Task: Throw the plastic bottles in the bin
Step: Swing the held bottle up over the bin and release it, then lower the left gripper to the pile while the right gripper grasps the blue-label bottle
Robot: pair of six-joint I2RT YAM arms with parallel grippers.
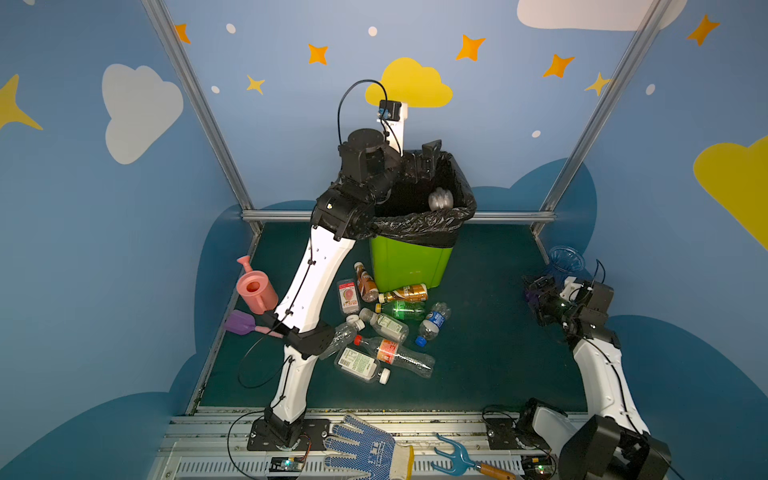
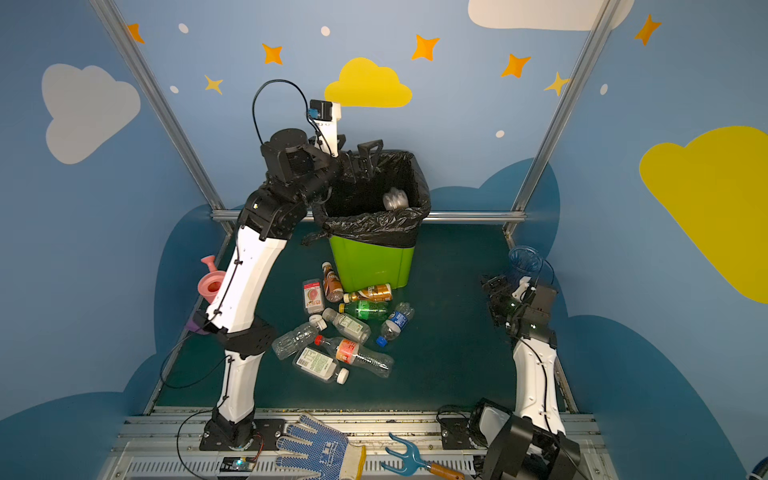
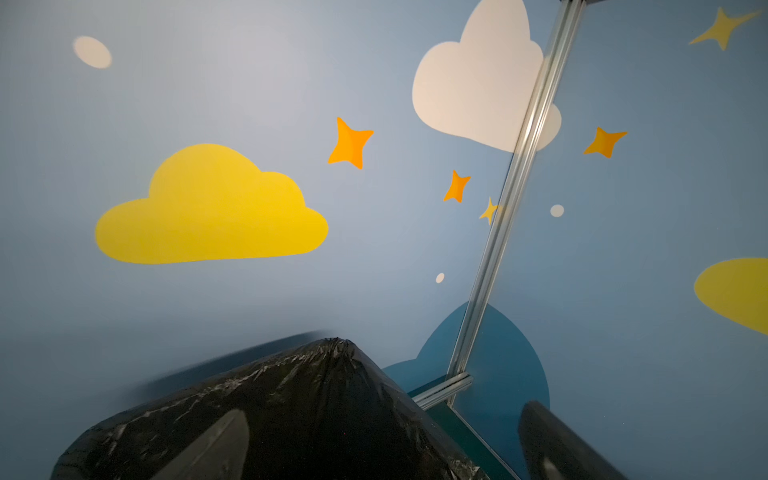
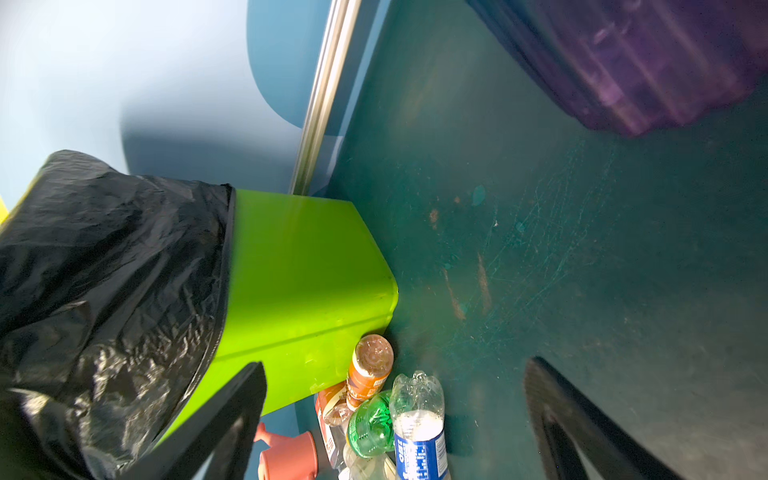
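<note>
Your left gripper [image 3: 382,415] has its fingers [image 3: 212,453] spread wide with nothing between them. It is poised above the middle of the bin's far side, over the crinkled black bag [image 1: 415,226] folded across the rim. Just below, inside the bin's mouth, a clear bottle [image 1: 439,199] shows as a pale blur against the liner. Your right gripper [image 4: 395,365] is likewise released and empty. It hangs low over the table [image 1: 490,353] at the right side, well apart from the bin, with the blue-purple vase [image 1: 566,258] just behind it. The other plastic bottles [image 1: 386,328], brown, green and clear, lie in a loose heap on the table in front of the bin, the nearest right up against its base. The pink watering can [image 1: 255,286] stands at the table's left edge, beside your left arm.
</note>
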